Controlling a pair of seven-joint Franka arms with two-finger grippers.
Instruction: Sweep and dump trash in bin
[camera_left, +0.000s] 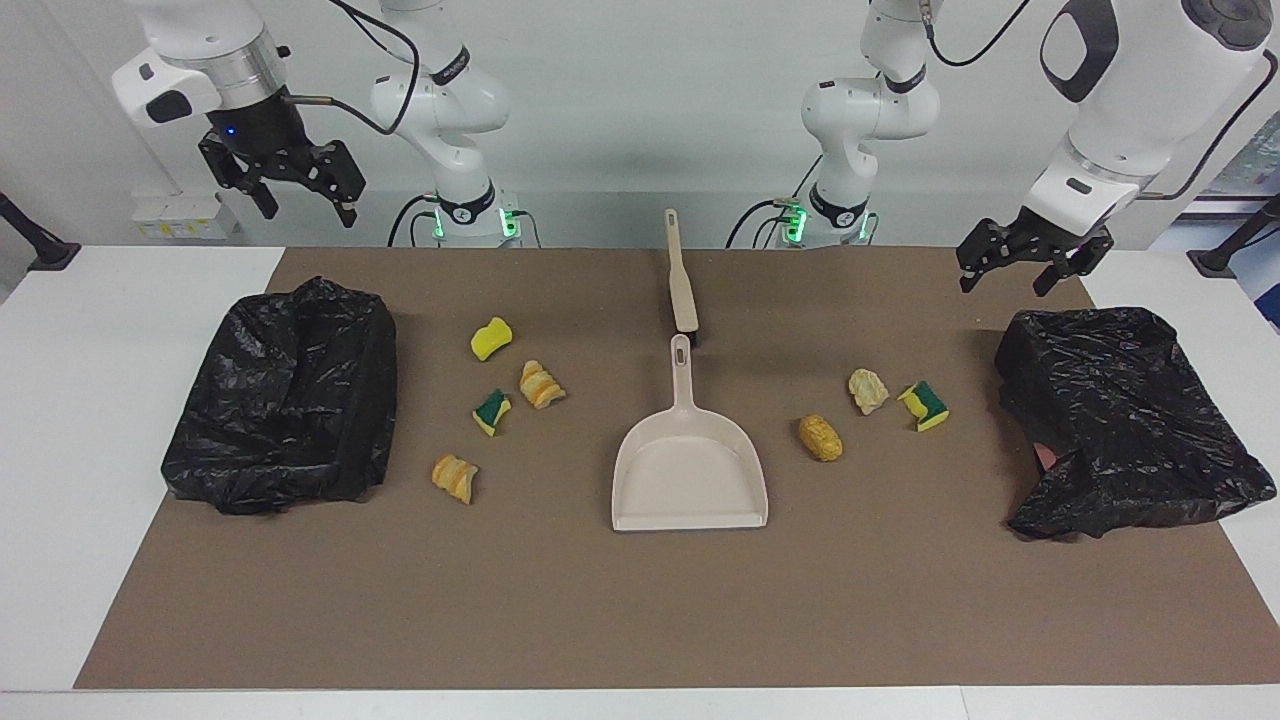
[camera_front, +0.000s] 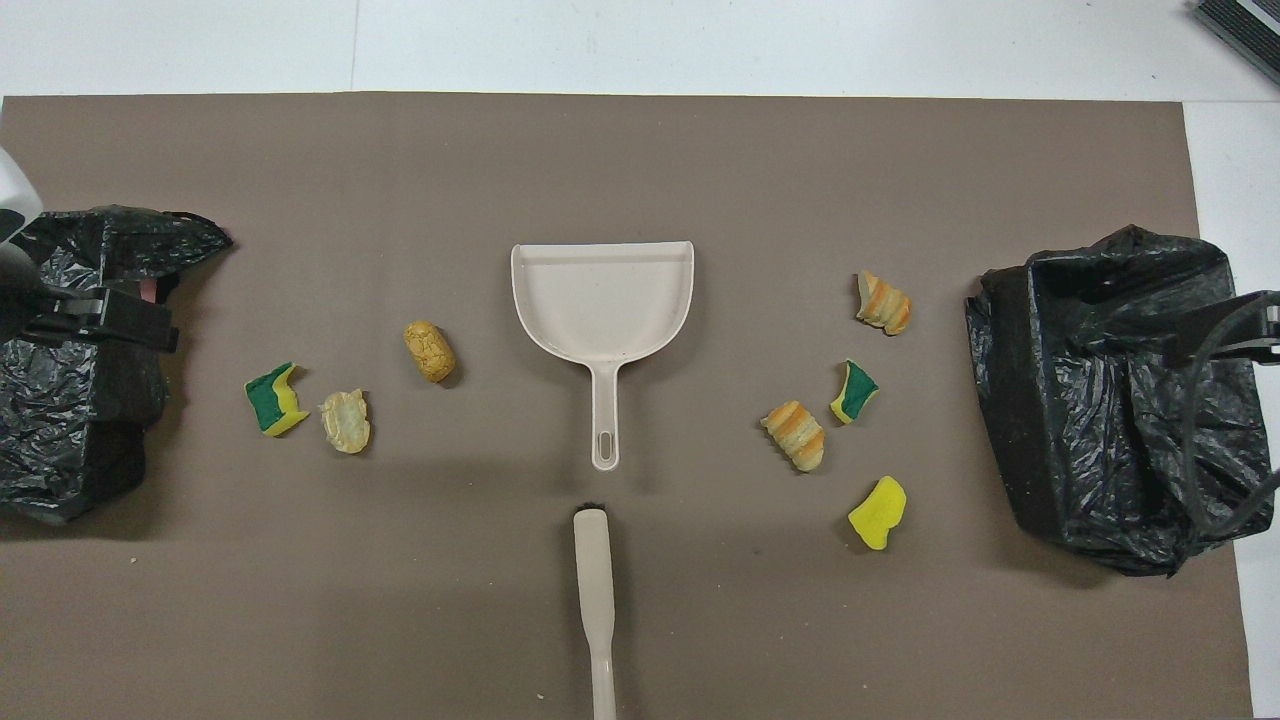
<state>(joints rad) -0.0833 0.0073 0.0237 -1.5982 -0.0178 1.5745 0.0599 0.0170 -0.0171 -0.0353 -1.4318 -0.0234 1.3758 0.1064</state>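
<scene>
Several bits of trash lie on the brown mat on both sides of a beige dustpan. Toward the right arm's end are a yellow sponge chunk, a green-and-yellow chunk and two striped pastry lumps. Toward the left arm's end are an orange-tan lump, a pale lump and a green-and-yellow chunk. A beige brush lies just nearer the robots than the dustpan's handle. My right gripper hangs open and empty, high over one black-lined bin. My left gripper is open and empty over the other bin.
The two bins, each lined with a crumpled black bag, stand at the mat's two ends. White table borders the brown mat. Bare mat stretches from the dustpan's mouth to the table edge farthest from the robots.
</scene>
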